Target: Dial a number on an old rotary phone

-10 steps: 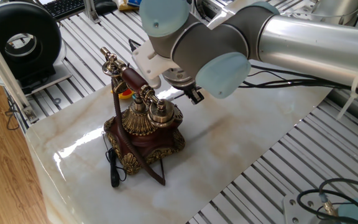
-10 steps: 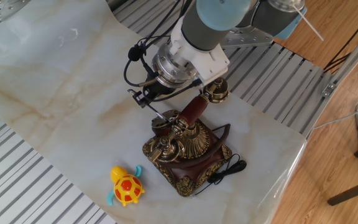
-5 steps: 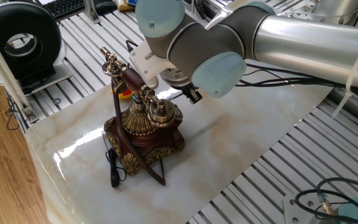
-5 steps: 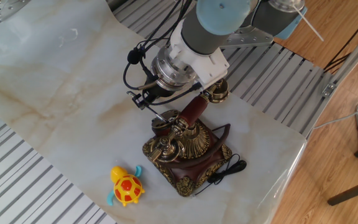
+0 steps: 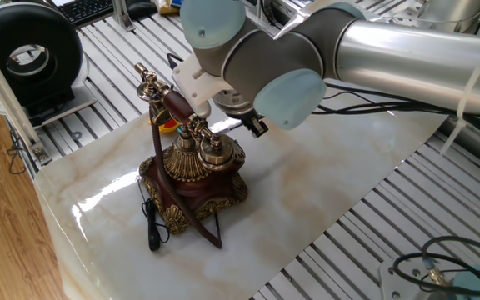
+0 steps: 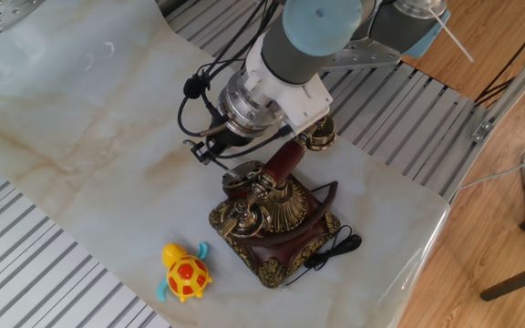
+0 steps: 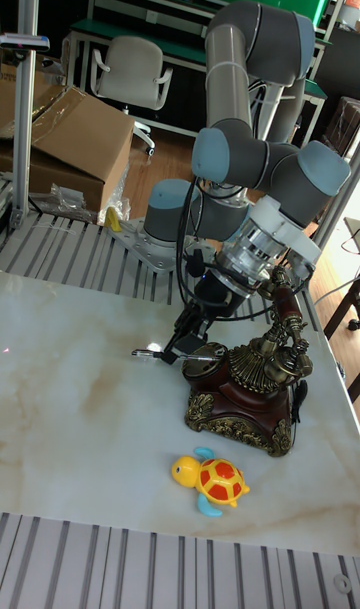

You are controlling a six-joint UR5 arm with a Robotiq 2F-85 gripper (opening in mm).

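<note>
**Arm crowding the rotary phone's dial side**

The old rotary phone (image 6: pixel 274 221) is sitting upright on the marble-look tabletop (image 6: pixel 80 118), its gold-trimmed base flat on the surface and the reddish handset (image 6: pixel 281 164) resting across the tall cradle. In the tall fixed view the phone (image 7: pixel 250 384) is standing toward the right of the slab, with a yellow and orange toy turtle (image 7: pixel 213 480) lying just in front of it, on the near side, apart from the base.

The arm is leaning in over the phone from behind, and the gripper (image 7: pixel 178 348) is reaching down at the phone's left side, low beside the dial face. A slim black-and-silver pen (image 7: pixel 152 352) is sticking out leftward from the fingers, which are closing narrowly around it, so the claw is holding the pen. Whether the pen's other end is touching the dial, I cannot tell; it runs up to the dial face in one other view, but that spot is hidden in the other.

The black cord (image 5: pixel 152 227) is trailing off the phone's base onto the tabletop.
</note>
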